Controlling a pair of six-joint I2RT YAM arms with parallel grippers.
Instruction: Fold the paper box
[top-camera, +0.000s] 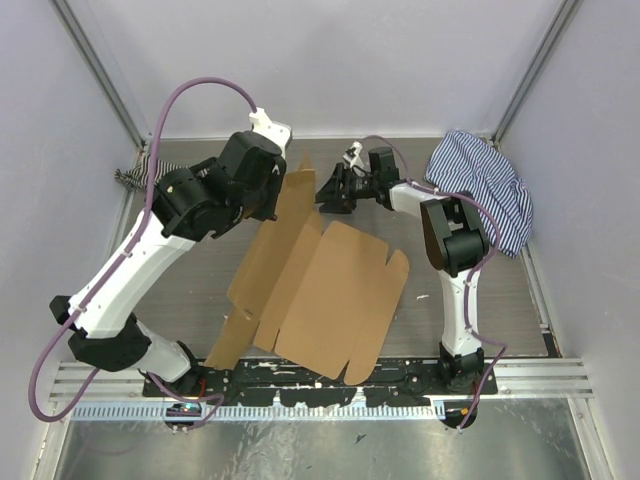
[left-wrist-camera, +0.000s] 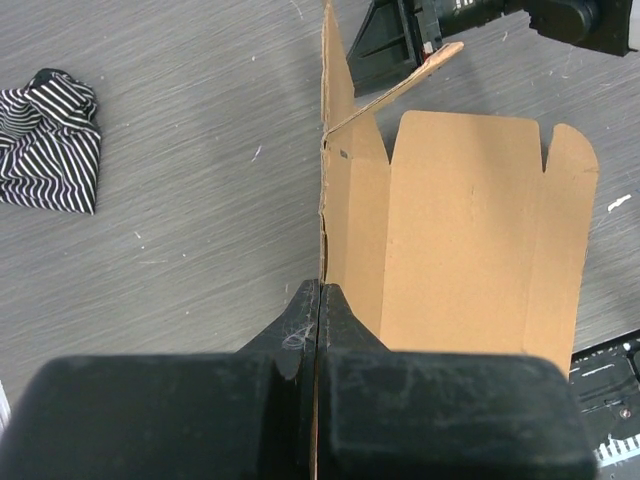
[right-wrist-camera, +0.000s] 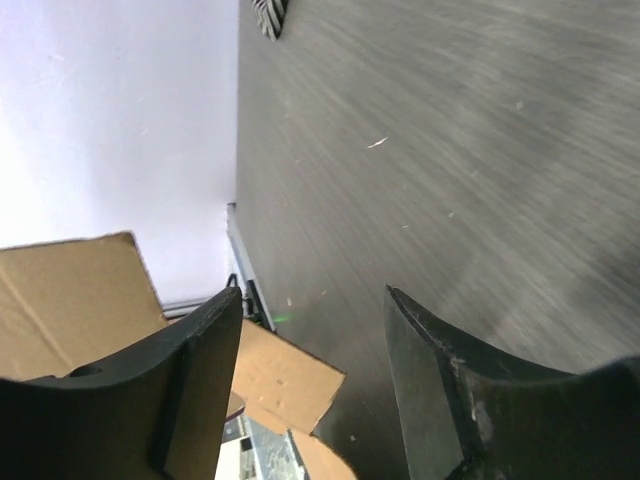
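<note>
The paper box (top-camera: 340, 290) is a brown die-cut cardboard sheet in the middle of the table. Its right panels lie flat and its left side is raised on edge. My left gripper (top-camera: 276, 203) holds that raised wall near its far end. In the left wrist view the jaws (left-wrist-camera: 318, 300) are shut on the cardboard edge, and the flat panel (left-wrist-camera: 470, 230) lies to their right. My right gripper (top-camera: 326, 190) hovers by the sheet's far flap (top-camera: 301, 172). In the right wrist view it (right-wrist-camera: 312, 295) stands open. A flap corner (right-wrist-camera: 285, 380) shows below the gap, not touching either finger.
A blue-and-white striped cloth (top-camera: 485, 185) lies bunched at the back right by the wall. A black-and-white striped cloth (top-camera: 130, 178) (left-wrist-camera: 50, 140) sits at the back left. Grey walls close in three sides, and a metal rail (top-camera: 540, 375) runs along the near edge.
</note>
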